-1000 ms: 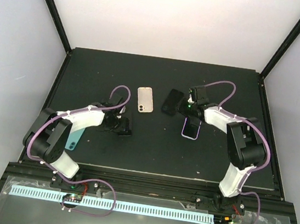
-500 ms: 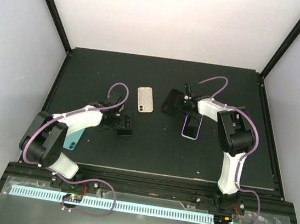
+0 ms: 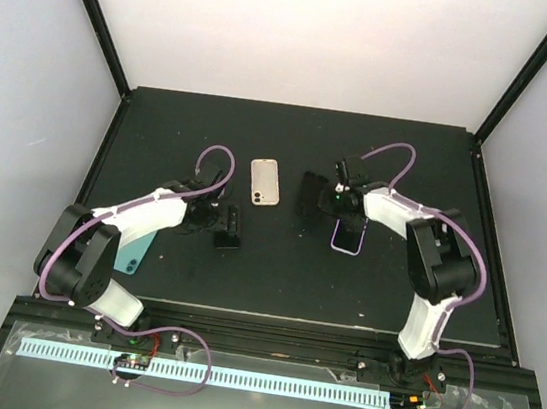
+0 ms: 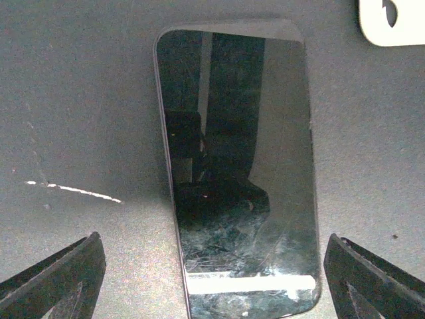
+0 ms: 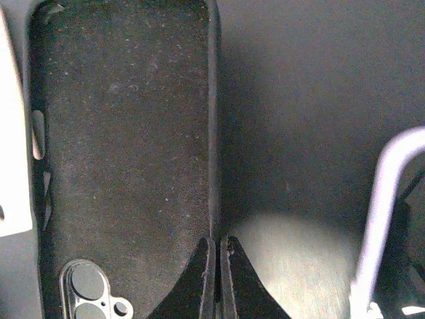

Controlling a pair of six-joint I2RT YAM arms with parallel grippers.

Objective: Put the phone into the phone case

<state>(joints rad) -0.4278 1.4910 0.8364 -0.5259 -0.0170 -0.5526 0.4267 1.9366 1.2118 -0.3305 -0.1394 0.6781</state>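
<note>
My left end effector [image 4: 212, 249] released, straddling phone [image 4: 236, 166]; right end effector [image 5: 218, 242] clenched at case [image 5: 126, 133] rim, hold unclear; I fear case skidding, flat phone slipping

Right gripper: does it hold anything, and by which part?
The right gripper seems to pinch the black phone case by the thin rim of one long side.

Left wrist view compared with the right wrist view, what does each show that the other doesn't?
Only the left wrist: the black phone lying screen up between the wide-open fingers of the left gripper. Only the right wrist: the black case, inside up, with the right gripper shut at its right rim, plus a lavender rim beside it. Both: the dark tabletop.
</note>
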